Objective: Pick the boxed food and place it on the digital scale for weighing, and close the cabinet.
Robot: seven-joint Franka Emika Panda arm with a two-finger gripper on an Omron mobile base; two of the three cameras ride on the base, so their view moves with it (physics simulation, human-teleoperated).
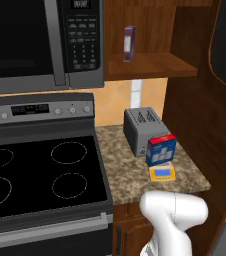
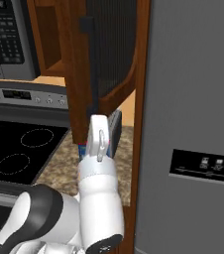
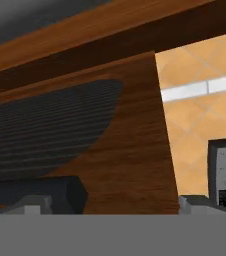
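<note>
We note the box (image 1: 161, 149) already resting on the scale (image 1: 162, 173), in front of the toaster (image 1: 141, 130); our gripper (image 3: 107, 202), jaws released, faces the cabinet door (image 2: 104, 49), left to shut

The boxed food (image 1: 161, 149), a small blue box with a red top band and white patches on its front, stands upright on the digital scale (image 1: 162, 173), a flat yellow-orange unit with a blue display facing forward, resting on the tabletop (image 1: 115, 160). The cabinet (image 1: 150, 65) is reddish-brown wood; its door (image 2: 111, 54), with a dark rounded panel and a vertical black bar handle (image 2: 90, 64), stands swung open.
</note>
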